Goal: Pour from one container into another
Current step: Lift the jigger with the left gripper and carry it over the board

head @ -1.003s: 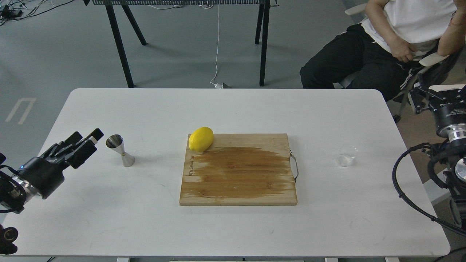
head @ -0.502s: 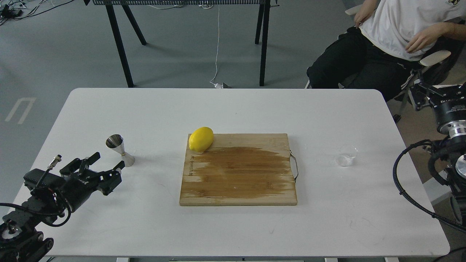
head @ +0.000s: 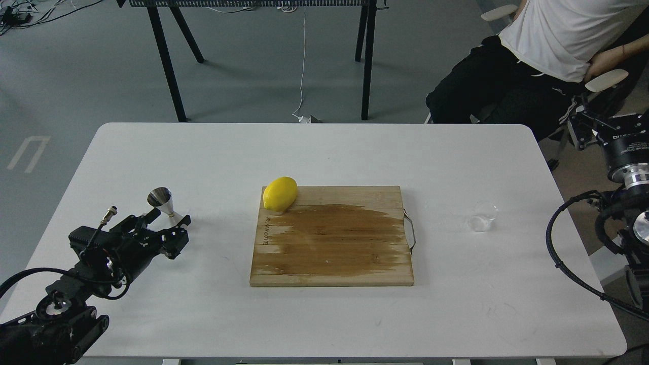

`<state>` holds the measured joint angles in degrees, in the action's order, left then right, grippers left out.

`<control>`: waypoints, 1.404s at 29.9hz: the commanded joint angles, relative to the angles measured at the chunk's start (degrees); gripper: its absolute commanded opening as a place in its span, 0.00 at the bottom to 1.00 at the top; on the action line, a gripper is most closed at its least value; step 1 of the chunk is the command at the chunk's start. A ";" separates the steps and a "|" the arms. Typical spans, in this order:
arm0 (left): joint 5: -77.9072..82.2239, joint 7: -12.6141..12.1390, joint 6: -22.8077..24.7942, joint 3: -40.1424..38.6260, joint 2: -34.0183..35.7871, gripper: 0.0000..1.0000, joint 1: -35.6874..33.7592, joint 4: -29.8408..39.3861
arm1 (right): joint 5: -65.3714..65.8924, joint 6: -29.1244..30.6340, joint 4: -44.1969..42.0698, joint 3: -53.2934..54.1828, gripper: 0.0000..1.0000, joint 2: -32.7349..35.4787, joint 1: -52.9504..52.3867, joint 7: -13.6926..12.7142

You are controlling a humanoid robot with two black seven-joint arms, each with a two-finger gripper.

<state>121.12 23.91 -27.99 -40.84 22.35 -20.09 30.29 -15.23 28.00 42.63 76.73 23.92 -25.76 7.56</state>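
**Left gripper closing in on jigger, glass cup sitting untouched at right**

Left gripper (head: 170, 229) is sitting low over the table, fingers spread, one tip (head: 152, 217) on the near-left side of the jigger's base and the other tip (head: 183, 221) just right of it. The jaws look to be flanking the lower cone, but the base is partly hidden behind them, so contact can't be confirmed, probably not gripping yet. Jigger (head: 163, 203) is standing upright on the table (head: 329, 152), open top cone facing up, well left of the board.

Right gripper (head: 588, 133) is hanging off the table's right edge, up high and far from anything; it is seen small and dark, so whether the fingers are apart can't be told.

Cup (head: 482, 217) is resting on the table right of the board (head: 332, 235), just beyond its metal handle (head: 410, 230), nearly see-through and hard to read for contents. Lemon (head: 280, 193) is lying on the board's far-left corner. The board's middle is showing a dark wet-looking patch.

Risks from here:
- Jigger is narrow-waisted with a small base; a finger nudging the lower cone before the squeeze could tip it.
- Slick steel cone could slide up out of the jaws on closing.
- Cup and jigger are well apart, with board and lemon between; carrying either across is risking a clip or spill.
- Clear cup is easy to misjudge for the right arm's grasp.
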 commanded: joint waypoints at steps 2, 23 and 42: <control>0.08 0.18 -0.01 0.24 -0.11 0.52 -0.74 -0.59 | -0.06 0.00 -0.01 0.18 1.00 1.22 0.10 0.00; -8.79 0.70 -0.01 -0.20 3.65 0.13 -4.78 8.44 | -0.06 0.00 -0.27 0.18 1.00 2.01 0.01 0.00; 3.88 -2.63 13.13 4.98 -8.80 0.12 -13.75 26.22 | -0.06 0.00 -0.45 0.62 1.00 4.47 0.97 0.00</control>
<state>124.98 22.43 -16.11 -37.42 17.16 -33.66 56.72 -15.30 28.00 42.19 77.33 28.37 -24.87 7.56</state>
